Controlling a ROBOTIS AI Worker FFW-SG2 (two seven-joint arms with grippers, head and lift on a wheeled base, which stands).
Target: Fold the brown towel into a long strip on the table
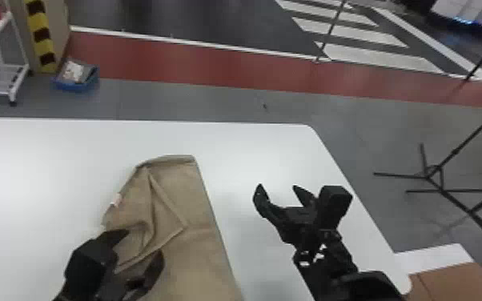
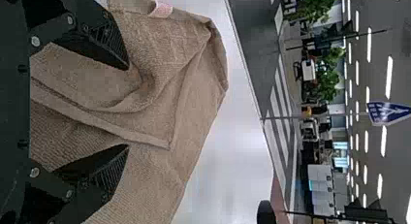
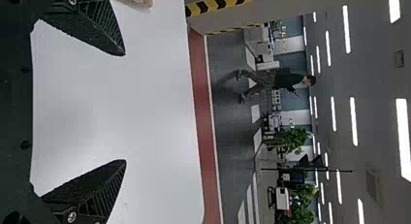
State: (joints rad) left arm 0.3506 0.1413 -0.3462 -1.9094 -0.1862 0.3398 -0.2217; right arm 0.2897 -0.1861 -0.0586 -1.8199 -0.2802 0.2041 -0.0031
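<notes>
A brown towel (image 1: 200, 208) is being held up by a white table (image 1: 44, 160).
In the lower centre-left of the head view, the tabletop is being covered by the creased, partly folded cloth, down to the bottom edge; a small pinkish label (image 1: 117, 199) is being displayed at its left edge, and a rounded table corner is being seen right of centre.

The brown towel (image 1: 200, 248) is cut off by the head view's bottom edge
</notes>
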